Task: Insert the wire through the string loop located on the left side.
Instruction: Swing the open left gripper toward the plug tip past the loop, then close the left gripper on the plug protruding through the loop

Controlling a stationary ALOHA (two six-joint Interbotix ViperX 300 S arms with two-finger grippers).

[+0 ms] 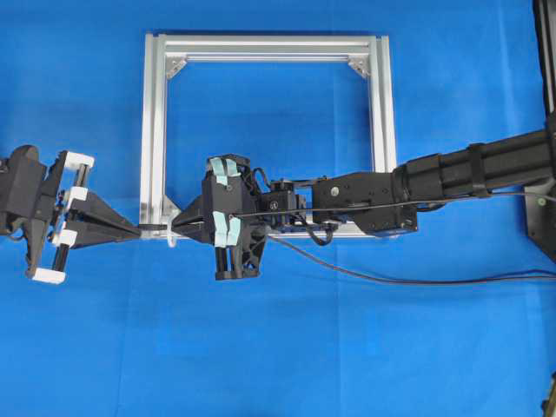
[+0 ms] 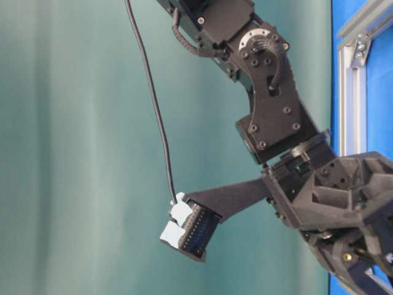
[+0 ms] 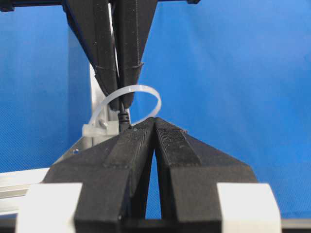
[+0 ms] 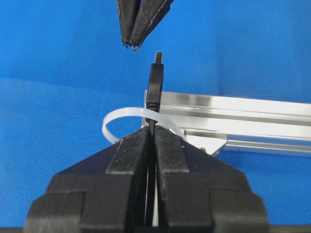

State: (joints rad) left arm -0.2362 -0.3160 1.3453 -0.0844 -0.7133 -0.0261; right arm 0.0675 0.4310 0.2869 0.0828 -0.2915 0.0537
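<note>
Clenched on the wire point(image 4: 154, 90), our right gripper point(image 4: 151, 133) has its jaws pinching the cable just behind the plug, whose tip pokes through the string loop point(image 4: 121, 115) toward nine o'clock. Our left gripper point(image 3: 154, 122) has jaws pressed together on nothing, just short of the plug tip. Beyond, the aluminium frame point(image 1: 153, 130) lies on the blue desk point(image 1: 278, 347).

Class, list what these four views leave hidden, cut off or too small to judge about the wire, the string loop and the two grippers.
- Overhead: the string loop is too small to show whether the wire passes through.
- Table-level: loop and wire tip are out of frame; only cable shows.
- Left wrist: the left gripper hides the plug tip.
- Right wrist: the right gripper covers the loop's near side.
</note>
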